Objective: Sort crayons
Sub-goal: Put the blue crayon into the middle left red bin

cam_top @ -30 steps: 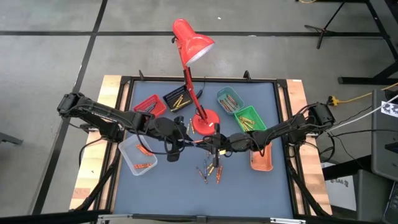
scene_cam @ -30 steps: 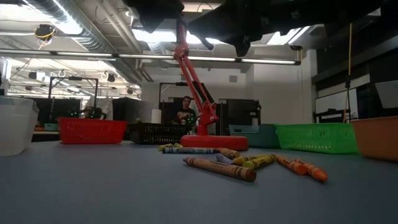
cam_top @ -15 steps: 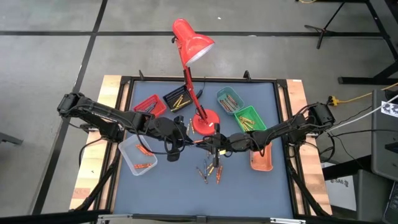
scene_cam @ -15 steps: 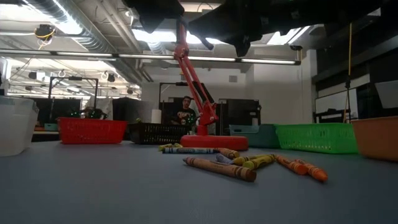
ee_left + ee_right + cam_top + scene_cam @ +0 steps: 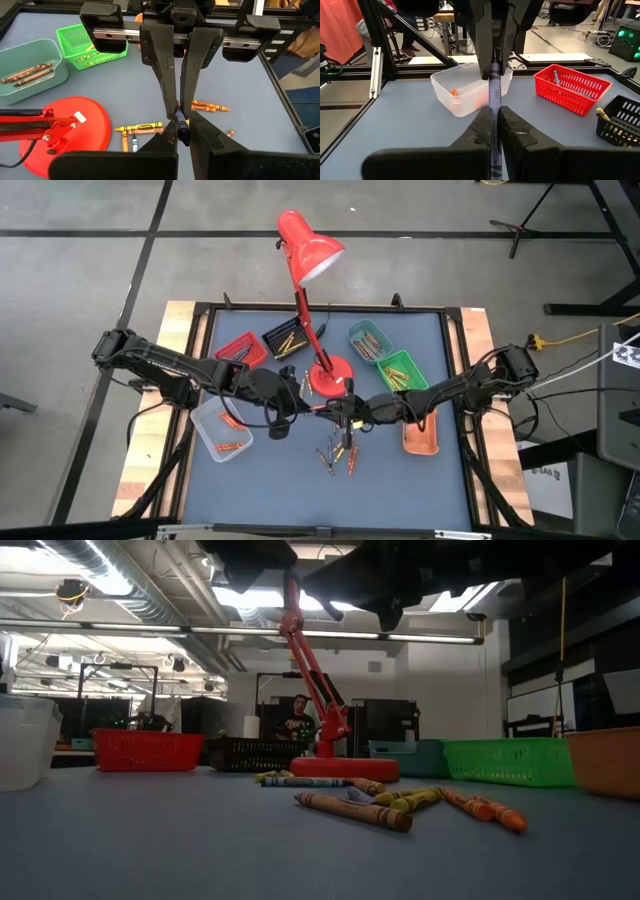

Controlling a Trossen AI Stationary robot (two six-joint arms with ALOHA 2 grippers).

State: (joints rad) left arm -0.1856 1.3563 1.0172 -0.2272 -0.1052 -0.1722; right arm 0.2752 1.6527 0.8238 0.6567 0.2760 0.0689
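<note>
A blue-grey crayon [image 5: 495,87] hangs over the middle of the table between my two grippers, which meet tip to tip in front of the red lamp's base [image 5: 328,375]. My left gripper [image 5: 182,120] reaches in from the table's left and is shut on one end of it. My right gripper [image 5: 495,111] reaches in from the right and is shut on the other end. Below them a small heap of loose crayons [image 5: 338,455] lies flat on the blue mat, also seen in the low view [image 5: 400,802]. My left gripper pinches one end of the crayon [image 5: 182,133] between its two fingers, coming from the table's left and slanting down. The crayon is clear of the table. My right gripper pinches the crayon's other end [image 5: 494,106] between its two fingers, coming nearly level from the table's right. The fingers lie along the crayon, which sticks out ahead of them to the left gripper's fingertips [image 5: 489,70].
Small trays ring the lamp: red [image 5: 240,348], black [image 5: 283,340], teal [image 5: 368,340] and green [image 5: 405,370] at the back, an orange tray [image 5: 420,435] at the right, and a clear tub [image 5: 222,430] at the left. A person sits in the room behind.
</note>
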